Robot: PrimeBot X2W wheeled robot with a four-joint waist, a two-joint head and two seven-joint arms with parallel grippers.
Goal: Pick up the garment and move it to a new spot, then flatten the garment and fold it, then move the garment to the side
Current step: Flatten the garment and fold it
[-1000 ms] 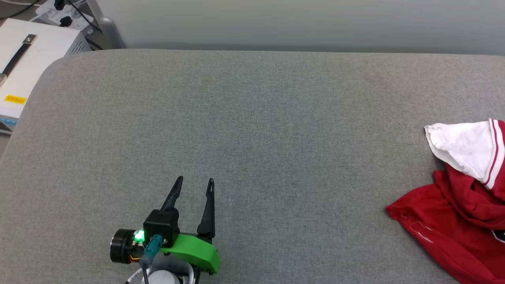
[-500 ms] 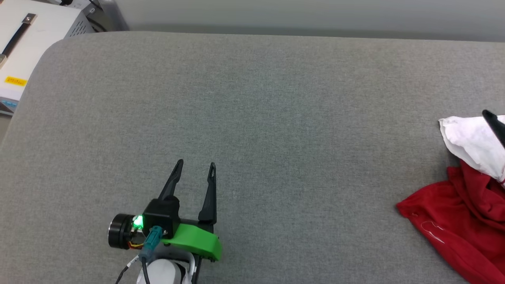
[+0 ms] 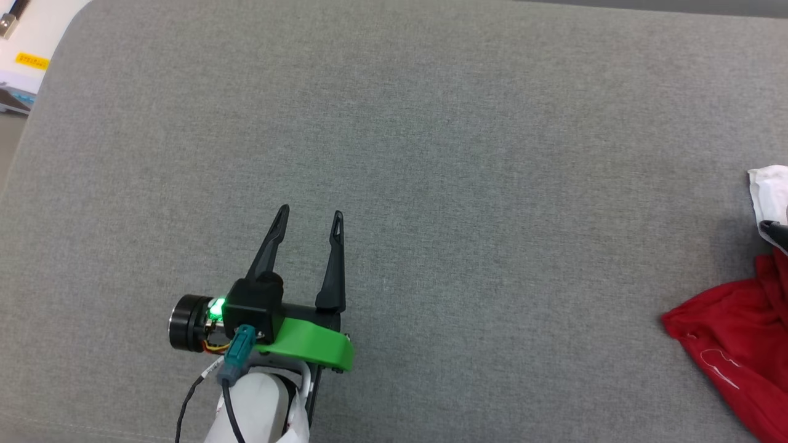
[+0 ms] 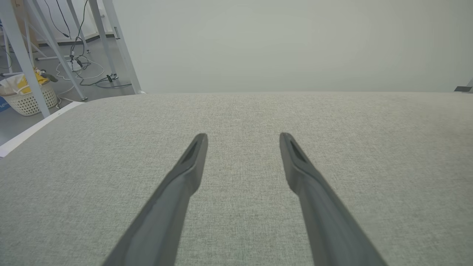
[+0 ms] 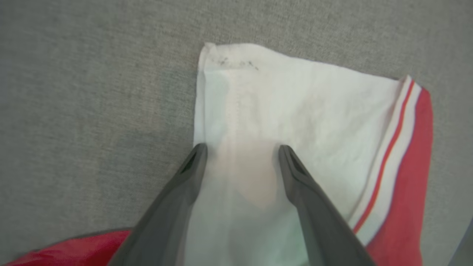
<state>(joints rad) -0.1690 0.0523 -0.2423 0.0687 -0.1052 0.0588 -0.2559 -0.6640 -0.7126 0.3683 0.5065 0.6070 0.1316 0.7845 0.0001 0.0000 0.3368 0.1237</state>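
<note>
Grey fabric-covered desk [image 3: 468, 154] spreads right across the head view, and most of it lies bare. Over at the far right edge there's the garment [image 3: 739, 344], a crumpled red heap on the desk, running out of the picture, with its white sleeve [image 3: 769, 191] sticking up beyond the red. Well apart from it, at lower left, the left end effector [image 3: 311, 212] sits over plain fabric, fingers spread wide and nothing between them. Its own wrist view says the same: left end effector [image 4: 242, 136] apart, just grey cloth ahead and a pale wall behind. Now the right end effector [image 5: 242, 147], seen from its wrist: fingers wide apart and right over the white sleeve [image 5: 295, 96], one tip at the sleeve's edge, the other over the white cloth. No pinch on it, and whether the tips touch, I can't tell. Red-and-white striped trim [image 5: 388, 147] runs down the sleeve's far side. A dark fingertip [image 3: 772, 229] pokes in at the sleeve in the head view. Small stuff: a white box [image 3: 24, 55] with a yellow label at the top-left corner, and a pale basket [image 4: 27, 103] on the floor.
</note>
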